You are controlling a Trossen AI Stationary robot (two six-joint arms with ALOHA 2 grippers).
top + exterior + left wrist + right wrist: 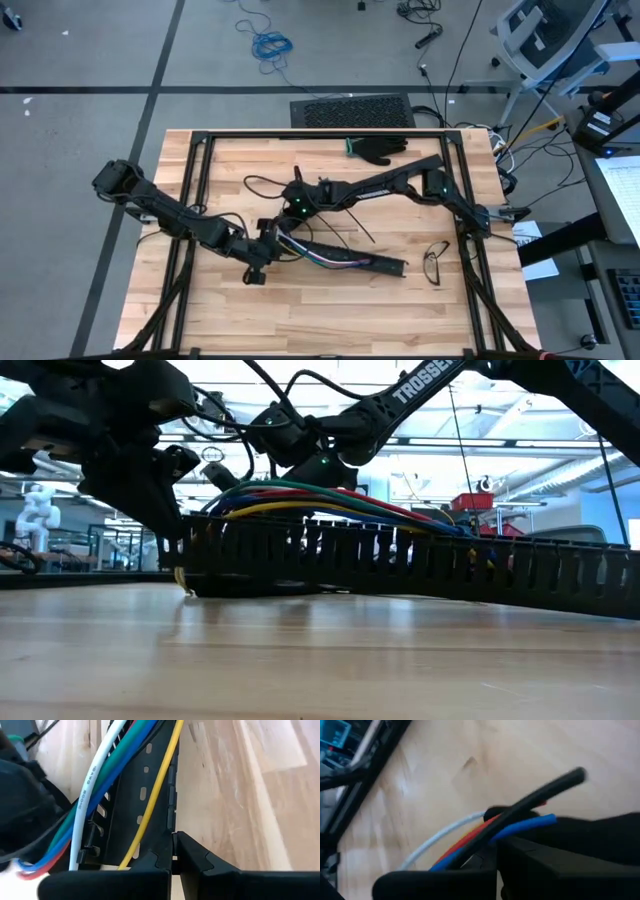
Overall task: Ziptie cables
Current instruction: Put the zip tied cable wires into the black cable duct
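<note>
A: High view: both arms converge mid-surface (230, 310), where the cables (322, 255) lie along a black channel (370, 262), long axis running rightward from the left end effector (262, 250).

B: Low view: the wires arch above the channel (right end effector (297, 203) just above). Wrist views: right clenched on the cables; left's grip unclear.

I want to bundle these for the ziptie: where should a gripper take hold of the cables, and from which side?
Grip the cables on the stretch arching above the black slotted channel, probably coming down from above. There the strands run side by side, clear of the channel's walls, so fingers could close across them; lower down the slotted walls block a sideways approach.
</note>
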